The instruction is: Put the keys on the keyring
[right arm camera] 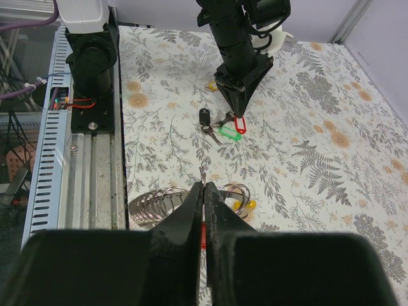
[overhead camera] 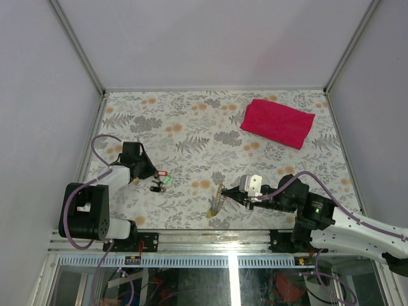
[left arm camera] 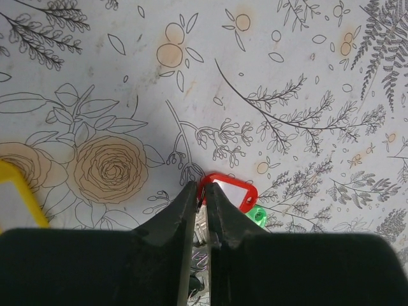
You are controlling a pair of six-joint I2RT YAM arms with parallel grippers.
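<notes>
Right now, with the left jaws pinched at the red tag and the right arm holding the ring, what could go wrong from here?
1. The left gripper grips the red-tagged key only at its very fingertips, so it may slip out on lifting.
2. The green-tagged key and black key lie bunched against it and may drag or snag.
3. The right gripper holds the keyring by thin wire, so it could twist under a push.
</notes>
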